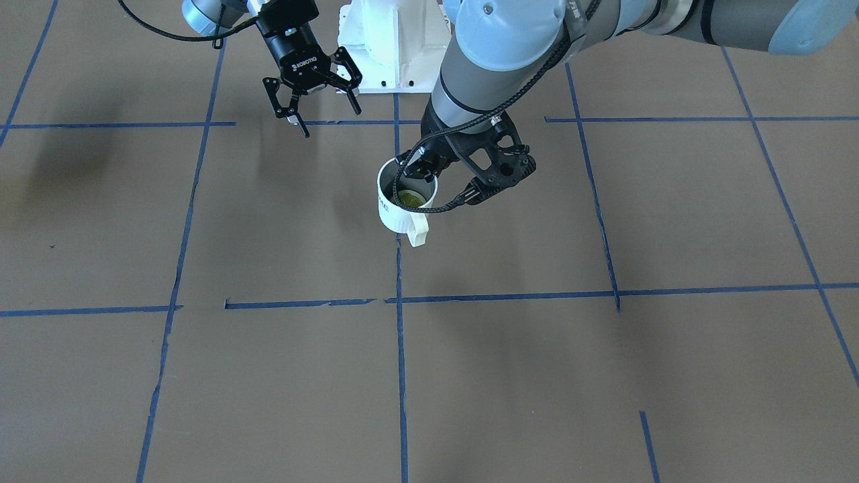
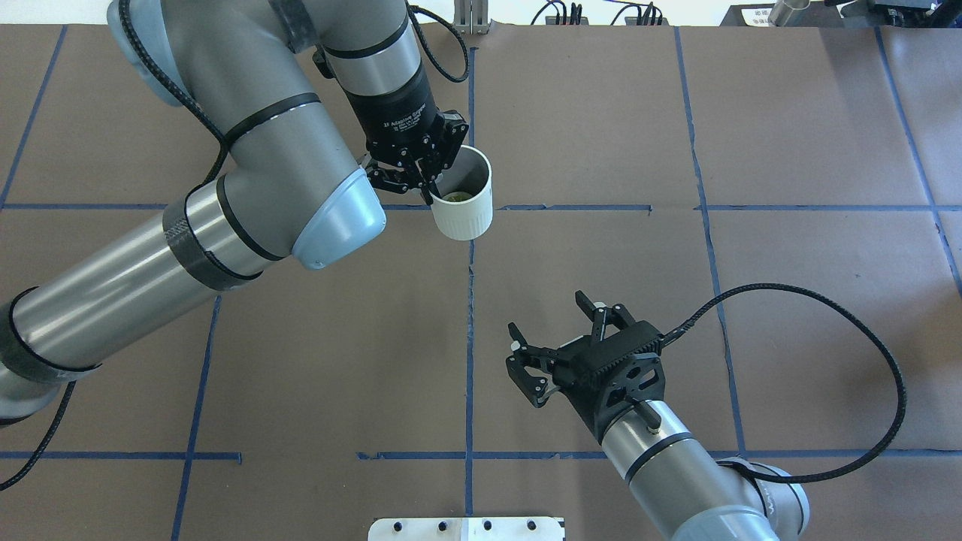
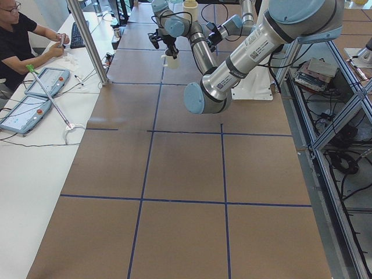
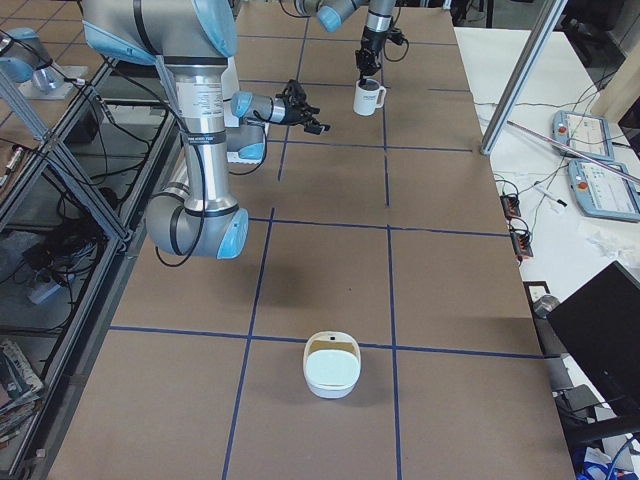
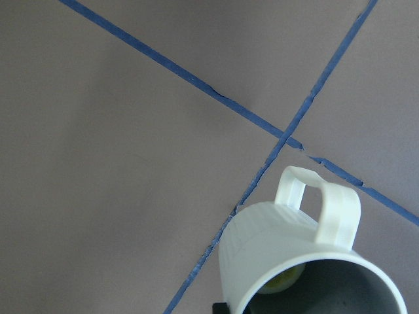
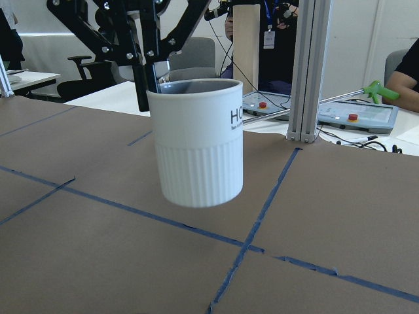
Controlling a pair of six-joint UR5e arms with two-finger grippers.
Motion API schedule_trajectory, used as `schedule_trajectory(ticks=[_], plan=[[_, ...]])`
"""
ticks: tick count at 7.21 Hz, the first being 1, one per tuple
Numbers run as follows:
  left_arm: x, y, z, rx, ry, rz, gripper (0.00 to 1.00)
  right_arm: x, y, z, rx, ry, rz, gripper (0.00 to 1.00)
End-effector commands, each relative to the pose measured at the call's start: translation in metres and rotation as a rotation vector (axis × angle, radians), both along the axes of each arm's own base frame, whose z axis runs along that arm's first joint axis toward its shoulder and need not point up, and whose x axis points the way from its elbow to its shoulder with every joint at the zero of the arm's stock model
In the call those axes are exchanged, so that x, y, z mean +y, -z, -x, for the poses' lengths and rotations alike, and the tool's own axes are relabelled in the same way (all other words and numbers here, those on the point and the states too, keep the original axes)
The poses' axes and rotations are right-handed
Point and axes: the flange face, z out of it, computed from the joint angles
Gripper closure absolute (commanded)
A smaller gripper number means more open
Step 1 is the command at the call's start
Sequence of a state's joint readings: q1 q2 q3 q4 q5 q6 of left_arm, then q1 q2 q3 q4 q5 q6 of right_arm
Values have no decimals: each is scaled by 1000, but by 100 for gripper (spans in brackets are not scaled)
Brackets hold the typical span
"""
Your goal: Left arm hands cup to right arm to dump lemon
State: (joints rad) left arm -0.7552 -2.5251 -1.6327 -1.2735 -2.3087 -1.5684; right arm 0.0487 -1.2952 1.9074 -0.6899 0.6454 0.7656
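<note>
The white ribbed cup (image 1: 402, 208) hangs above the brown table, handle pointing away from the robot. My left gripper (image 2: 430, 186) is shut on the cup's rim (image 2: 464, 197), one finger inside and one outside. The yellowish-green lemon (image 1: 410, 198) lies at the bottom of the cup and also shows in the overhead view as the lemon (image 2: 455, 197). The right wrist view looks straight at the cup (image 6: 196, 147), level with it and a short way off. My right gripper (image 2: 547, 323) is open and empty, its fingers aimed toward the cup, well apart from it.
A white bowl-like container (image 4: 332, 364) sits on the table toward the right end. The robot's white base (image 1: 389, 47) stands at the table's back edge. A metal post (image 4: 520, 75) and a side table with control tablets (image 4: 590, 150) flank the far side, where a person (image 3: 23, 35) sits.
</note>
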Motion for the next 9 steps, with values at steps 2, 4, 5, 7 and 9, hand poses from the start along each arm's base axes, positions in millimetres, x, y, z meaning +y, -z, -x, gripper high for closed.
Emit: schedule_trajectory(ticks=[2, 4, 5, 7, 9], plan=[[45, 13, -26, 21, -54, 6, 100, -12, 19, 16, -20, -72, -9, 0], [56, 20, -32, 33, -72, -3, 100, -13, 15, 18, -12, -75, -7, 0], [58, 21, -33, 34, -73, -1, 100, -13, 16, 18, -14, -75, -8, 0], [65, 27, -30, 48, -77, -11, 100, -14, 10, 23, 0, -75, -7, 0], [73, 27, -38, 50, -95, -12, 100, -14, 10, 24, 3, -76, -7, 0]])
